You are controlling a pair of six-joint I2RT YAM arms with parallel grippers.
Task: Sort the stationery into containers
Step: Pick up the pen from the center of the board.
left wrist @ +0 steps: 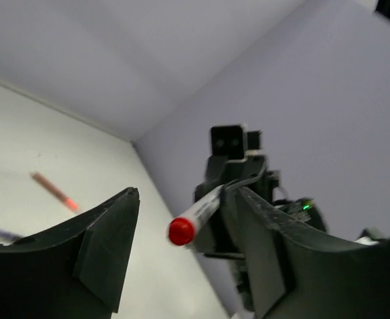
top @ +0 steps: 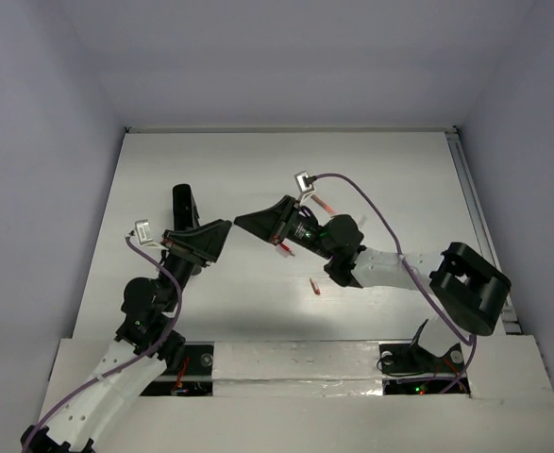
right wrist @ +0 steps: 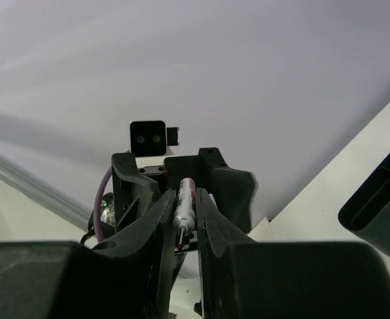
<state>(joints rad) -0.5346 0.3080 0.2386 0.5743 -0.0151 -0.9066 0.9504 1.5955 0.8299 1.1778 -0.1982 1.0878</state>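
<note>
From above, the left tool [top: 222,229] and the right tool [top: 246,222] face each other tip to tip over the middle of the white bench [top: 390,170], close together. The top view shows their black fingers against the white bench. The long black box [top: 181,203] stands on the bench just beyond the left tool. A small red piece [top: 314,288] lies on the bench near the right arm, a thin reddish pen [top: 322,203] pokes out from behind the right wrist, and a red-and-white scrap [top: 281,247] shows under the right tool. I cannot tell whether that scrap rests on the bench. In the left wrist view the left tool [left wrist: 187,193] is spread wide and grips nothing. A white pen with a red end [left wrist: 193,219] points toward the camera in the gap, close beside the finger on the picture's right, though contact cannot be made out. The right tool [left wrist: 229,189] holds this pen from the far side. Off to the left a reddish pen [left wrist: 52,189] lies on the bench, with a dark blurred pen [left wrist: 0,234] nearer the edge of the picture. In the right wrist view the right tool [right wrist: 183,194] is pressed together on the white pen with a red end [right wrist: 184,211], pinching it lengthwise between the fingertips, raised off the bench. The left tool [right wrist: 181,174] sits directly beyond it, and the black box [right wrist: 381,199] stands at the right edge on the bench.
</note>
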